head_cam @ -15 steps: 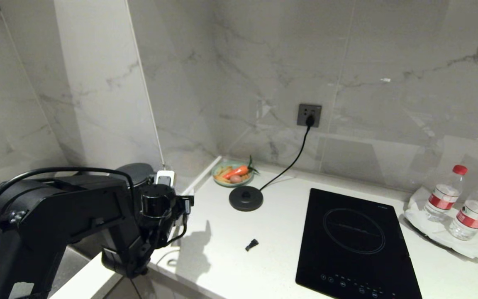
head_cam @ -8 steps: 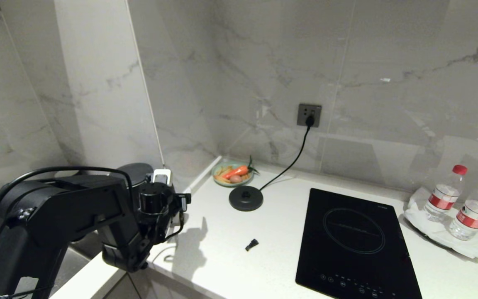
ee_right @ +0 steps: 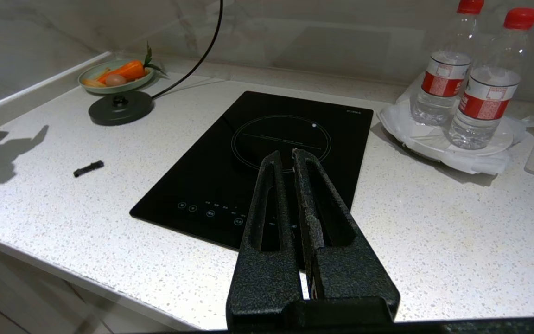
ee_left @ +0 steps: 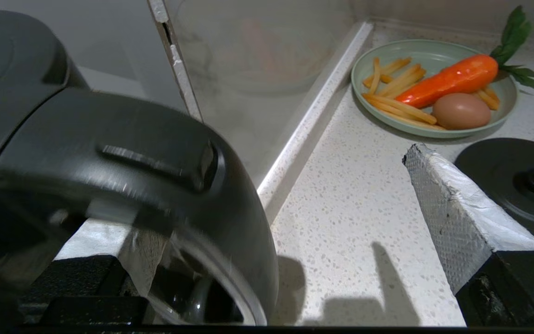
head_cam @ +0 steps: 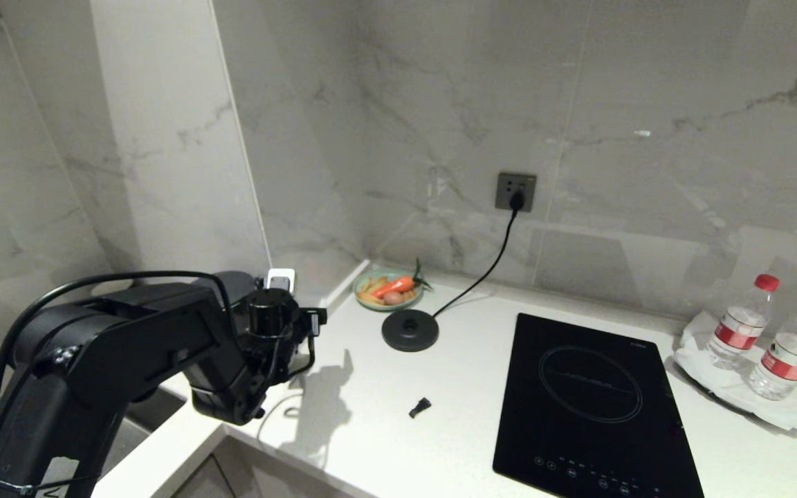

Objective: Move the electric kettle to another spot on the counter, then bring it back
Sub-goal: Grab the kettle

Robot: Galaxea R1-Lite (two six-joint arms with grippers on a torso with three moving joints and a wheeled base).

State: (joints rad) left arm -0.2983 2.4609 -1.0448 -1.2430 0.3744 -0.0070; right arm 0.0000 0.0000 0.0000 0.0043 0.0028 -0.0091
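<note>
Black electric kettle (ee_left: 109, 153) sits between our released left tool (ee_left: 267, 232) fingers at the white counter (head_cam: 454, 415) corner. Our right tool (ee_right: 293, 160) hangs clenched above the hob (ee_right: 267, 162).

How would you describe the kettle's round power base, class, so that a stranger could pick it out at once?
Start at the wall socket and follow its black cord down to the white counter. It ends at the base, a flat black disc with a small knob in the middle. It lies by the green plate of food and, unlike the square black hob, is small and round.
</note>
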